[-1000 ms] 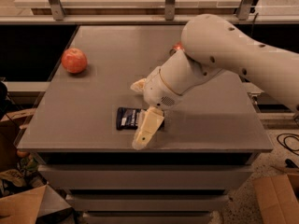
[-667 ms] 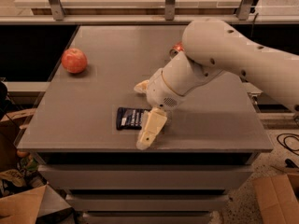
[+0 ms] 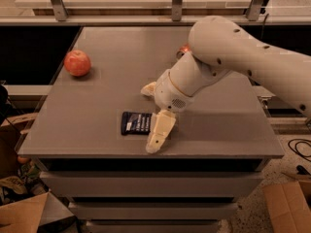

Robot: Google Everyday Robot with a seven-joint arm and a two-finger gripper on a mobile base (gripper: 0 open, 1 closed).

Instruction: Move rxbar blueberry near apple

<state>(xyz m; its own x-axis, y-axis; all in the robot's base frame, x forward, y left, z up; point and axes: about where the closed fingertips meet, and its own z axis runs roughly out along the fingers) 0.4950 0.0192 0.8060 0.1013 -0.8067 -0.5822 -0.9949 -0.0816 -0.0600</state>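
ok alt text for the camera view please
The robot's open gripper hangs over the right end of a navy rxbar blueberry near the front edge of the grey table. The apple sits apart at the far left.

Dark navy with white lettering on the rxbar blueberry, near edge of the grey table. Red-orange with yellowish blush on the apple, far left. Cream-white on the gripper, straddling the wrapper's right end.
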